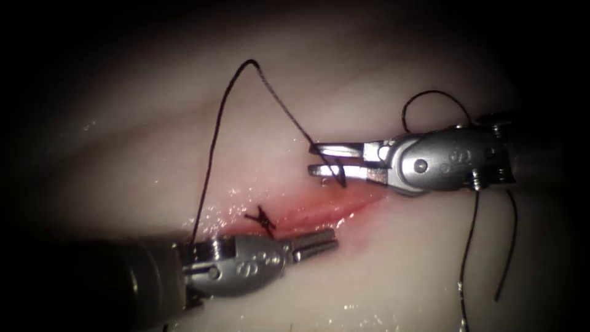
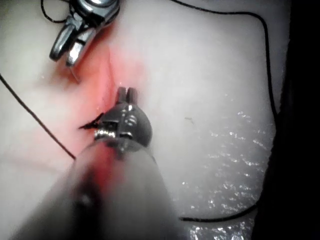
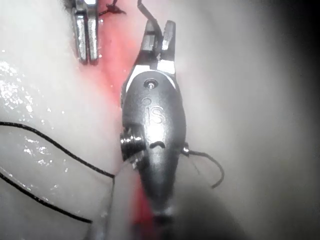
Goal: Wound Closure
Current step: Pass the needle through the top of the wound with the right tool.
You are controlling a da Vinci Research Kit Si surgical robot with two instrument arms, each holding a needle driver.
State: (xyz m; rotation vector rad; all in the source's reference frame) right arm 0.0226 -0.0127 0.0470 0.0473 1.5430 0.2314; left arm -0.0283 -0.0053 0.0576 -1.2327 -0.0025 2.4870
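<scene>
The right tool [image 1: 319,160], jaws parted, hangs above the cut [image 1: 319,212] with the curved needle [image 1: 337,173] across its jaws, tip down, clear of the tissue [image 1: 399,270]. The left tool [image 1: 319,243], jaws pressed together on nothing, lies beside a knot [image 1: 263,220]. Thread [image 1: 212,141] arcs overhead.

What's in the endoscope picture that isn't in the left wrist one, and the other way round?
Endoscope view: the black thread arches high from beside the left arm's silver tool to the right arm's silver tool. Left wrist view: a thin point pokes from the right tool, perhaps the needle. Both: the pink cut in the pale tissue, the black knotted stitch, and the left tool shut, holding nothing.
</scene>
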